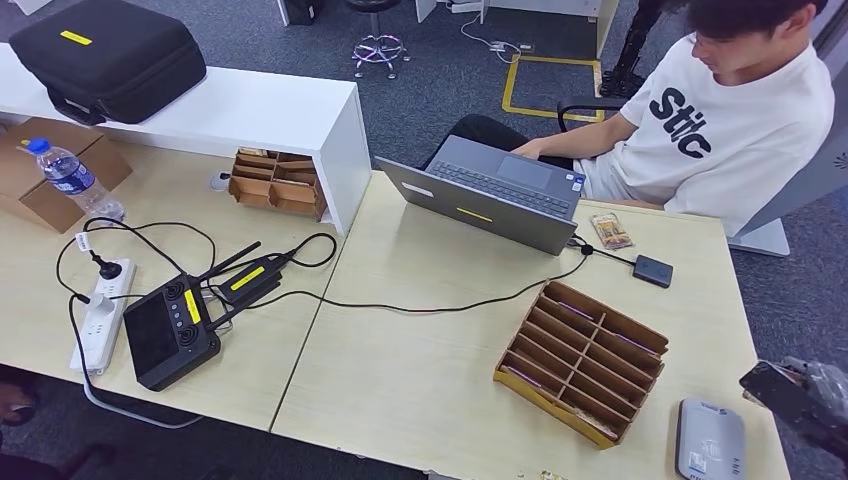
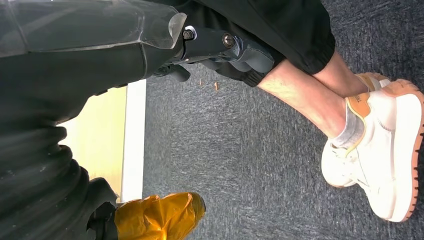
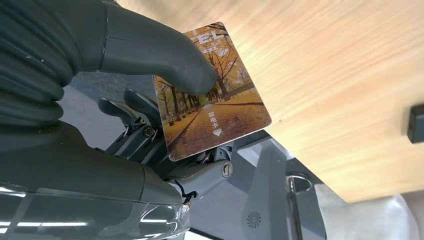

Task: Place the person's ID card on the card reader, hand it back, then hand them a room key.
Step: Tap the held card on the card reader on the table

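Right hand (image 3: 150, 125) pinches the room key card (image 3: 212, 95) under its thumb, just off the table's (image 1: 440, 390) right edge; extend toward the seated person (image 1: 720, 110) card-first, keeping the pinch firm.

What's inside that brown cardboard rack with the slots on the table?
The cardboard rack holds thin cards standing edge-up in several slots, purple edges showing. How many there are, and their faces, cannot be told: the dividers hide them.
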{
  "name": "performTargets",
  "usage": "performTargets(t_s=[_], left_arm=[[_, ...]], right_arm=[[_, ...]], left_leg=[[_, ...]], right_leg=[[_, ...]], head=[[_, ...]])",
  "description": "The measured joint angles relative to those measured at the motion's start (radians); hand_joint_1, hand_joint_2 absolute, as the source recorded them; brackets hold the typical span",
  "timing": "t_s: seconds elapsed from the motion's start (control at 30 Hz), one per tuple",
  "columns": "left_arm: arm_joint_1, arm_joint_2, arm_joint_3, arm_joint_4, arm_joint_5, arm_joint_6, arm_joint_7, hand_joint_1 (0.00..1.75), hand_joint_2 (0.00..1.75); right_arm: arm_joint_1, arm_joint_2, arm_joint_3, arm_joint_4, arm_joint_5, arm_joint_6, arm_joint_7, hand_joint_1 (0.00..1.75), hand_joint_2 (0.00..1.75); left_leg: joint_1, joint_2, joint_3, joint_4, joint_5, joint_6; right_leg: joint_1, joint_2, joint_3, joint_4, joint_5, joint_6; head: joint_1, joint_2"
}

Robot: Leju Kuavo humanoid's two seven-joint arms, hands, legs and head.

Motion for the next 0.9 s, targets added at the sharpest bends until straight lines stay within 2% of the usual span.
performTargets(t_s=[0.27, 0.4, 0.5, 0.73, 0.9], left_arm=[[0.0, 0.001, 0.0, 0.0, 0.0, 0.0, 0.0, 0.0, 1.75], [0.0, 0.002, 0.0, 0.0, 0.0, -0.001, 0.0, 0.0, 1.75], [0.001, 0.006, 0.0, 0.0, 0.0, -0.003, 0.0, 0.0, 1.75], [0.001, 0.011, 0.0, 0.0, -0.005, -0.01, 0.0, 0.0, 1.75], [-0.003, 0.014, 0.0, 0.0, -0.011, -0.017, 0.001, 0.0, 1.75]], right_arm=[[-0.011, -0.021, 0.028, 0.036, -0.005, 0.007, 0.004, 1.75, 1.75], [-0.014, -0.037, 0.041, 0.045, -0.049, 0.046, -0.007, 1.75, 1.75], [-0.012, -0.072, 0.047, 0.045, -0.114, 0.089, -0.022, 1.75, 1.75], [0.013, -0.179, 0.053, 0.034, -0.208, 0.196, 0.011, 1.75, 1.75], [0.027, -0.216, 0.073, 0.034, -0.241, 0.222, 0.01, 1.75, 1.75]], left_leg=[[0.0, 0.0, 0.0, 0.0, 0.0, 0.0], [0.0, 0.0, 0.0, 0.0, 0.0, 0.0], [0.0, 0.0, 0.0, 0.0, 0.0, 0.0], [0.0, 0.0, 0.0, 0.0, -0.001, 0.001], [0.0, 0.001, 0.001, 0.0, -0.001, 0.001]], right_leg=[[0.0, 0.0, 0.0, 0.0, 0.0, 0.0], [0.0, 0.0, 0.0, 0.0, 0.0, 0.0], [0.0, 0.0, 0.0, 0.0, 0.0, 0.0], [-0.001, 0.0, 0.0, 0.0, 0.0, 0.0], [-0.001, 0.0, 0.0, 0.0, 0.0, 0.0]], head=[[0.0, 0.0], [0.0, 0.0], [0.0, 0.0], [0.0, 0.0], [0.0, 0.0]])
